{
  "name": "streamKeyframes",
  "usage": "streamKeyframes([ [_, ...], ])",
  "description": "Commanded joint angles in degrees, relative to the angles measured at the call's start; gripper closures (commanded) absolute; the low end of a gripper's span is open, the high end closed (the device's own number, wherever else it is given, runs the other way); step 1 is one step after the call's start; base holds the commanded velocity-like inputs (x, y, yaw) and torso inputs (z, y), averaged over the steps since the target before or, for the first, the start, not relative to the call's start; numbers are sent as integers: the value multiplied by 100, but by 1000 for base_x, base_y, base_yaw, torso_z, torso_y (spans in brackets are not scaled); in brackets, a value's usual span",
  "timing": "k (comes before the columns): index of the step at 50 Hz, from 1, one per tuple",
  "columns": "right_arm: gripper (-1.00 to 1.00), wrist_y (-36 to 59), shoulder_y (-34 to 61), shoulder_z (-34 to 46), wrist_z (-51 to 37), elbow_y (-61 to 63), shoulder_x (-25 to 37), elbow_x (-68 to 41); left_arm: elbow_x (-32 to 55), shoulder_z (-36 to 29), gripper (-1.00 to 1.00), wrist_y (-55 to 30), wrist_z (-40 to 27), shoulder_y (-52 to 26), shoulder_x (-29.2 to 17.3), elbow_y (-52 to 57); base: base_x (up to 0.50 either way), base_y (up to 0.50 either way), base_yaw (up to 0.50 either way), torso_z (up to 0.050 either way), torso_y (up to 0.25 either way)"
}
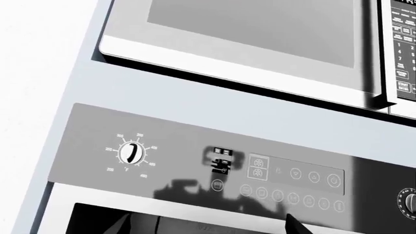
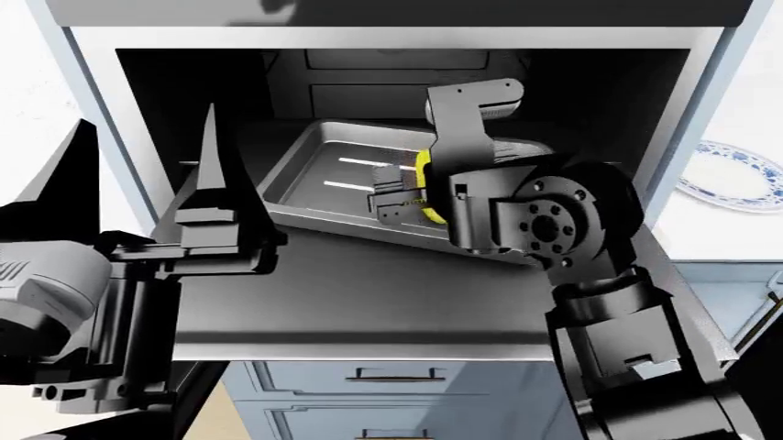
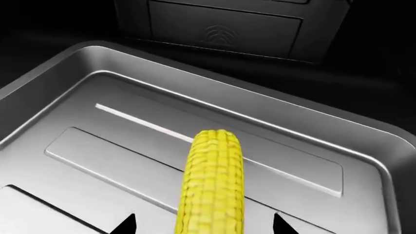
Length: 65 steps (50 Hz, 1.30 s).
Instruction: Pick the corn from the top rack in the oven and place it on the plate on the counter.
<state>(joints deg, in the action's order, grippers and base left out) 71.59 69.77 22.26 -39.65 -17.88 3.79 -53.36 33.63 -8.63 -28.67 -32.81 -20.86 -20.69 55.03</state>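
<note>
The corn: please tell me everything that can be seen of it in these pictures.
The corn is a bright yellow husked cob with neat rows of kernels and a rounded end pointing toward the oven's back. It lies flat in the shallow grey metal baking tray inside the dark oven cavity. In the right wrist view the right gripper's two dark fingertips stand on either side of it, apparently not yet closed. In the head view the right arm hides most of it.

The head camera looks down into the open oven (image 2: 159, 101), the right wrist camera hangs close over the same grey tray (image 3: 85, 146) and corn (image 3: 213, 185) inside, while the left wrist camera faces the control panel (image 1: 215, 165) above.
</note>
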Motion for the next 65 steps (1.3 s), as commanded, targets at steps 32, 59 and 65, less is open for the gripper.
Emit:
streamKeyframes([
  [32, -100, -324, -166, 296, -5, -73, 163, -160, -17, -118, -100, 208, -77, 59, -90, -101, 0, 0, 0, 0, 0],
  [59, -100, -576, -304, 508, 71, -243, 333, -151, -43, -239, -100, 393, -107, 95, -150, -224, 0, 0, 0, 0, 0],
  [65, 100, -618, -333, 472, 47, -211, 342, -238, -65, -248, -100, 466, -118, 134, -164, -257, 0, 0, 0, 0, 0],
])
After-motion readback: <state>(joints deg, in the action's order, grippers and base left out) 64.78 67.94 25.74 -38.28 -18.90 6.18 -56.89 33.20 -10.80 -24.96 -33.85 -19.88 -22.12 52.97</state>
